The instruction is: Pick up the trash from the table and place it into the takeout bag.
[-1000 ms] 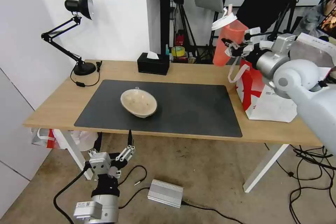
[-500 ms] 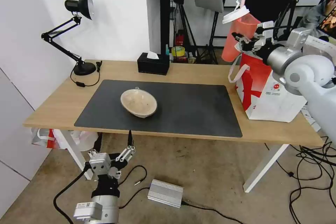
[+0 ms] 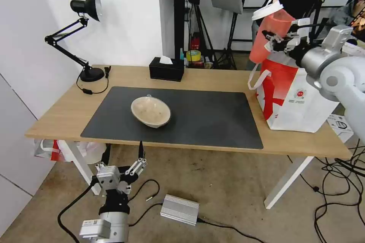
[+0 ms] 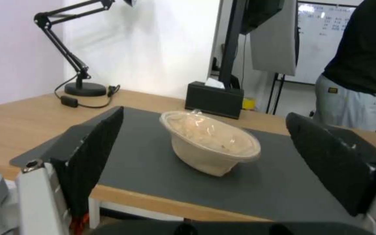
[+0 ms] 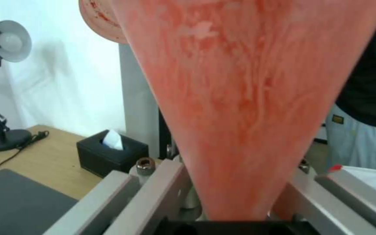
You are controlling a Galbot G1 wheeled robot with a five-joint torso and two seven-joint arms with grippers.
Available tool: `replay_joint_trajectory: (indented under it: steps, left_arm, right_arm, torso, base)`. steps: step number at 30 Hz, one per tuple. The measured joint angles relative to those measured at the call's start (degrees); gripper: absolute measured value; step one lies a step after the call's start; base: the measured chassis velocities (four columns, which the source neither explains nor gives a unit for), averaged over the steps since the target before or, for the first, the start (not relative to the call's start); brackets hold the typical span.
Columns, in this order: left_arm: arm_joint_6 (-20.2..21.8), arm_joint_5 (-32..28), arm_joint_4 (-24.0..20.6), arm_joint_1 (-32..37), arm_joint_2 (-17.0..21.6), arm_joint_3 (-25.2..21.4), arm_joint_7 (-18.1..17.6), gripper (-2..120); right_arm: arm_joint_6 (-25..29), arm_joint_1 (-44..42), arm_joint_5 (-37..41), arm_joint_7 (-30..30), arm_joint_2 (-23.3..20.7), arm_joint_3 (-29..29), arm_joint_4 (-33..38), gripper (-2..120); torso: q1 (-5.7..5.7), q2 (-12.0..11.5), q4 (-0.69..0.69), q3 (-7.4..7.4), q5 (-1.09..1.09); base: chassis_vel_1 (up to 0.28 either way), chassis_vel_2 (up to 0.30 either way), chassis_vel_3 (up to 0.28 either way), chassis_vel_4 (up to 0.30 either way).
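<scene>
Head view: the right hand (image 3: 279, 41) is closed around a tall red cup (image 3: 268, 34) with a white lid, holding it tilted in the air above the open red-and-white bag (image 3: 292, 98) at the bench's (image 3: 213, 78) right end. A beige bowl (image 3: 151, 111) sits on the dark mat (image 3: 205, 117). The left hand (image 3: 127, 167) hangs below the bench's front edge, fingers spread and empty.
</scene>
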Motion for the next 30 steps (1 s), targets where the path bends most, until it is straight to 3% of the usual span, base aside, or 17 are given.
replay_joint_trajectory:
  steps: [30]
  left_arm:
    - [0.0,-0.3,0.4,-0.2,0.5,-0.1,0.0,100]
  right_arm:
    - [0.4,1.7,-0.3,-0.5,0.1,0.9,-7.7,4]
  torso:
    - [0.00,0.0,0.00,0.00,0.00]
  base:
    - [0.000,0.000,0.000,0.000]
